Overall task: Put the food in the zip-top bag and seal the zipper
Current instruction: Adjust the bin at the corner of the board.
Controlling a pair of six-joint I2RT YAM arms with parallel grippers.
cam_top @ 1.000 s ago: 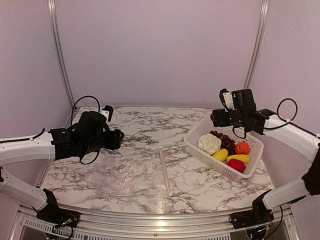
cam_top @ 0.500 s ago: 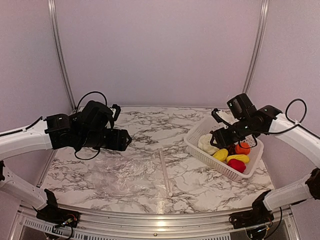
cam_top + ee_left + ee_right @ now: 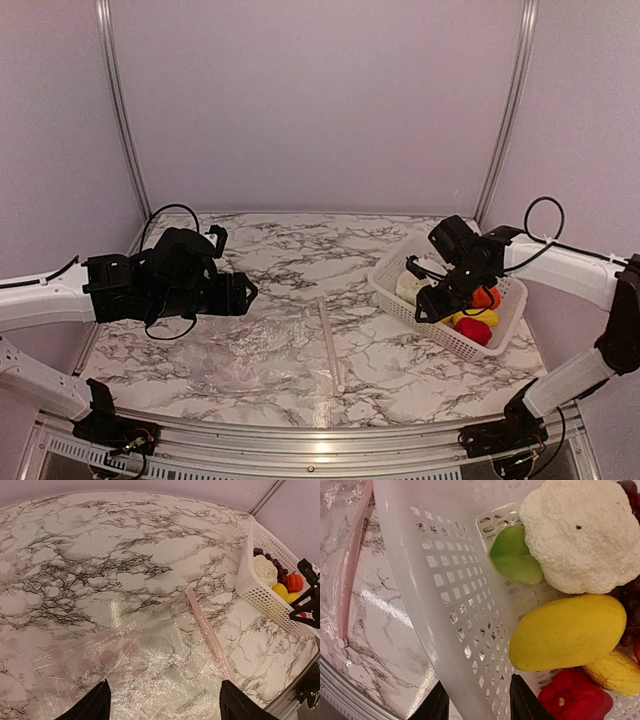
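Your left gripper hangs over the left half of the marble table. Its jaws are spread wide and hold nothing. Under it lies the one zip-top bag, flat, crinkled and empty. Its single zipper runs along the bag's right edge.

Right of that stands one white lattice basket with all the food in it, six pieces:
- one cauliflower
- one grape bunch
- one orange fruit
- one red piece
- two yellow pieces, the larger touching the cauliflower and the smaller beside the red piece

Your right gripper is down at the basket's left wall, one finger outside it and one inside. The jaws stand partly apart with the wall between them; you cannot tell whether they pinch it.

A second ago the right gripper hung above the basket's far corner. It has since dropped and moved left to the wall, and its jaws have narrowed. The left gripper rose and pushed right half a second ago, and is now lower again, over the bag. Bag, basket and food lie where they were.
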